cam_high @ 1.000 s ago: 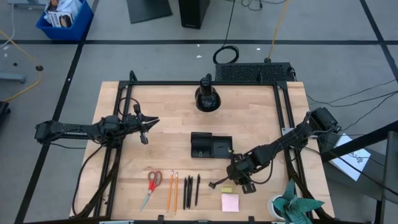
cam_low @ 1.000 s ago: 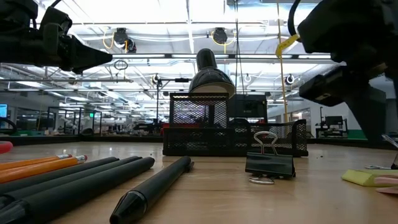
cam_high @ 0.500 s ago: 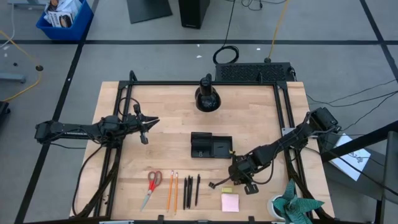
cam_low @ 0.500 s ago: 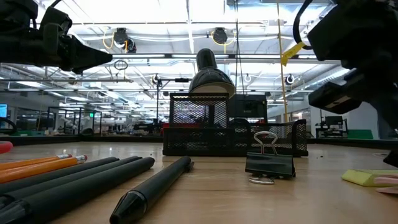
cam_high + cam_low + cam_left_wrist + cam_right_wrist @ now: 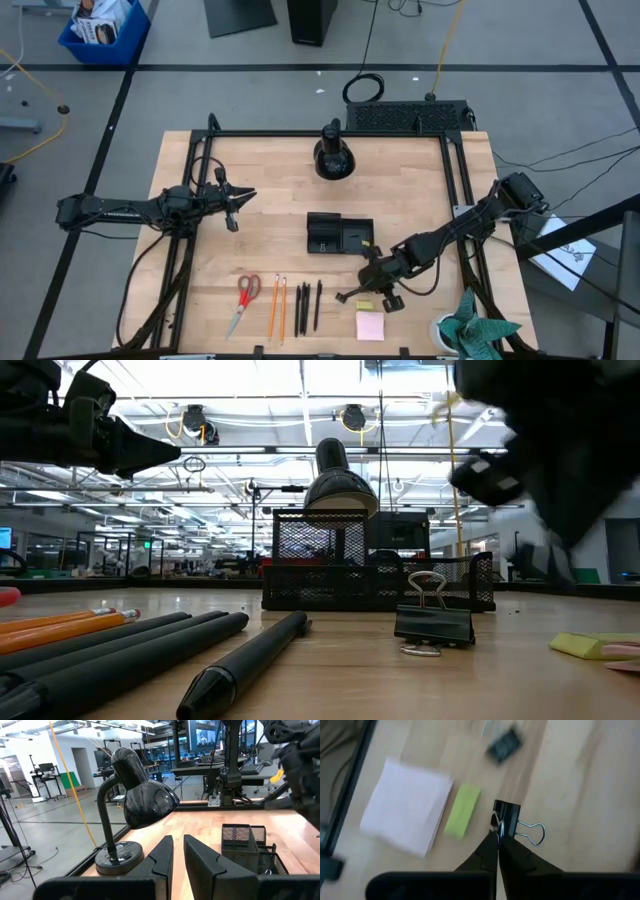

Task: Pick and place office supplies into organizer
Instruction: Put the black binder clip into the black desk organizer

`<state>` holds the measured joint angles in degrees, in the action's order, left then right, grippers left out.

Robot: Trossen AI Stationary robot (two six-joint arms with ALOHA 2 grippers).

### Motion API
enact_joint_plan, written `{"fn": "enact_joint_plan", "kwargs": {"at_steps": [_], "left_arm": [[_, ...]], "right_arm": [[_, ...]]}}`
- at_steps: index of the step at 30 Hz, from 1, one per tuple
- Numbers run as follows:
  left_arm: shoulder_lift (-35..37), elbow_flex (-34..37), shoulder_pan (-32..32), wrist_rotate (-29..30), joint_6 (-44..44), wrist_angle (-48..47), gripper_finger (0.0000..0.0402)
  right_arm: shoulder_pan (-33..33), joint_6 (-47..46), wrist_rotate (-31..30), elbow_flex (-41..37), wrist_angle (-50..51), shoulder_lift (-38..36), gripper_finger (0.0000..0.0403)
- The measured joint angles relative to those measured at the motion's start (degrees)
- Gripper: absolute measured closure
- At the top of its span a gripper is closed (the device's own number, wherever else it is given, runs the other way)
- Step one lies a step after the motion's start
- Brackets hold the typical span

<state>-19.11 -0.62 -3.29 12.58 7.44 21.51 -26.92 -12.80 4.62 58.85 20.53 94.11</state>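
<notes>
My right gripper (image 5: 366, 289) is over the near right of the table, shut on a small black clip (image 5: 507, 815). In the low view the gripper (image 5: 545, 460) is only a blur, so the held clip does not show there. Below it lie the yellow-green piece (image 5: 462, 811), the pink pad (image 5: 407, 814) and a second clip (image 5: 432, 622), which rests on the wood. The scissors (image 5: 244, 298), pencils (image 5: 276, 306) and pens (image 5: 306, 306) lie along the near edge. The black organizer (image 5: 340, 235) stands mid-table. My left gripper (image 5: 235, 200) hovers at the left, slightly open and empty. My right gripper pinches the clip between its two fingertips, at the edge of the black body where a wire handle joins (image 5: 496, 826). The fingers slant down from the table's far right. The clip's other wire loop (image 5: 534, 833) sticks out sideways. The clip looks clear of the table.
A black dome-shaped lamp (image 5: 333, 155) stands at the far middle of the table, behind the organizer. A black frame rail (image 5: 300, 133) runs along the table's sides and far edge. A green-patterned thing (image 5: 470, 330) sits at the near right corner.
My right gripper has shut on the clip beside the yellow-green piece. It has then risen with it and shifted a little toward the table's left and far edges. The second clip has stayed where it was.
</notes>
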Motion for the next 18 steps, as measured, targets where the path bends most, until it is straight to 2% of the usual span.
{"fn": "enact_joint_plan", "kwargs": {"at_steps": [3, 9, 16, 18], "left_arm": [[0.01, 0.0, -0.01, 0.0, 0.0, 0.03, 0.035], [0.02, 0.0, -0.01, 0.01, 0.0, 0.04, 0.035], [0.02, 0.0, -0.02, 0.12, 0.07, -0.17, 0.035], [0.02, 0.0, -0.02, 0.59, 0.26, -0.34, 0.035]], "right_arm": [[0.44, 2.77, -5.1, 3.32, -0.01, 0.0, 0.0402], [1.39, 11.25, -22.39, 7.12, -4.78, 0.32, 0.0402], [3.43, 19.04, -31.61, 7.13, -12.34, 5.04, 0.0402], [4.37, 19.83, -32.0, 7.13, -12.52, 6.65, 0.0402]]}}
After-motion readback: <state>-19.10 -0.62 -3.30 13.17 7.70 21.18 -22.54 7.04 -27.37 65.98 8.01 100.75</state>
